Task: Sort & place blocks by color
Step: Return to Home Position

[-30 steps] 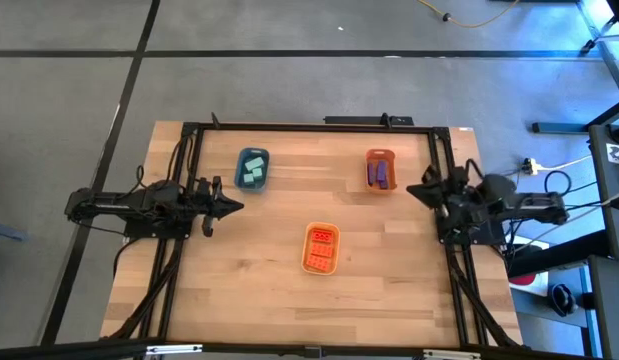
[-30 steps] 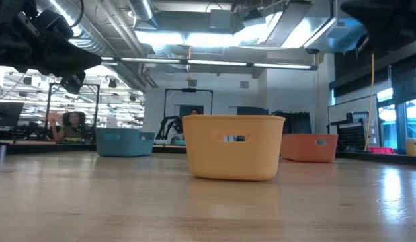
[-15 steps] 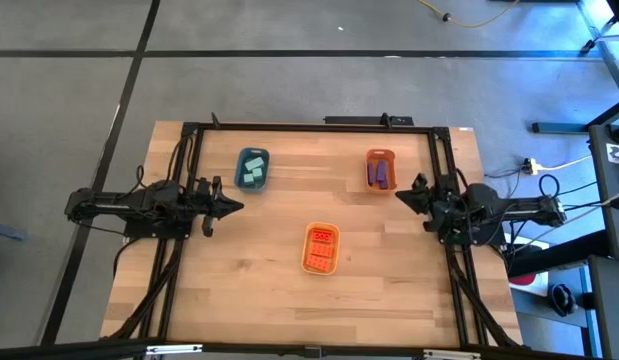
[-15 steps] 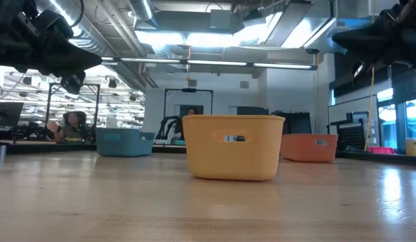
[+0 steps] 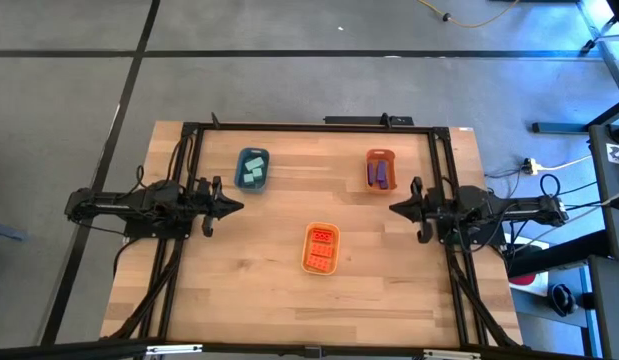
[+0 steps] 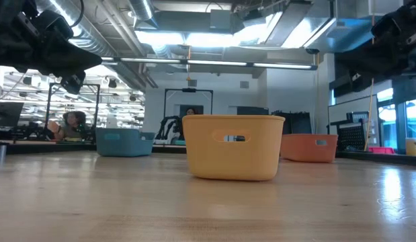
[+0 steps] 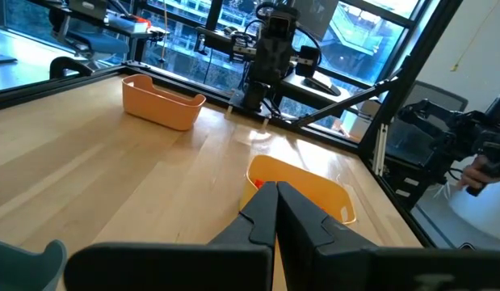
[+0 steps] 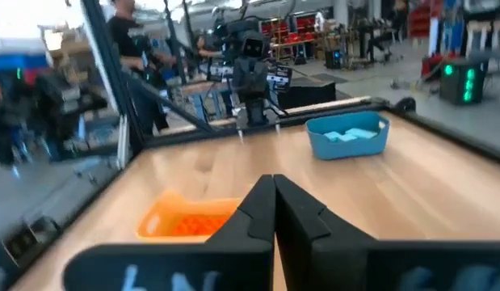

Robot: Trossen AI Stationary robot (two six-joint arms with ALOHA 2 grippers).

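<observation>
High view: straight down on worktop (image 5: 279,300), three trays well apart, both arms drawn back to the side rails.
Mint blocks (image 5: 253,169): lying in blue tray (image 5: 253,151), on left arm's side toward the back edge; kept together by color, so probably no more move needed.
Purple blocks (image 5: 380,176): lying in orange tray (image 5: 380,152), on right arm's side toward the back edge; packed too close to count from above.
Orange-red blocks (image 5: 320,248): lying in yellow tray (image 5: 306,250), near the middle, closer to the front edge; set side by side.
Loose blocks: none seen on bare wood in any view.
Left claw (image 5: 237,207): closed tight, tips pressed together, holding nothing; hanging over left edge of worktop, pointed inward, close to blue tray.
Right claw (image 5: 393,209): closed as well, empty; hanging over right edge, pointed toward the middle, near orange tray but not touching.
Reason for pose: likely parked clear of trays with sorting apparently done; closed tips fitting a rest pose, not a grasp.
Progress: seemingly complete, only settling of arms left.
Risk: small; right claw near orange tray, so better no swing toward that rim.
</observation>
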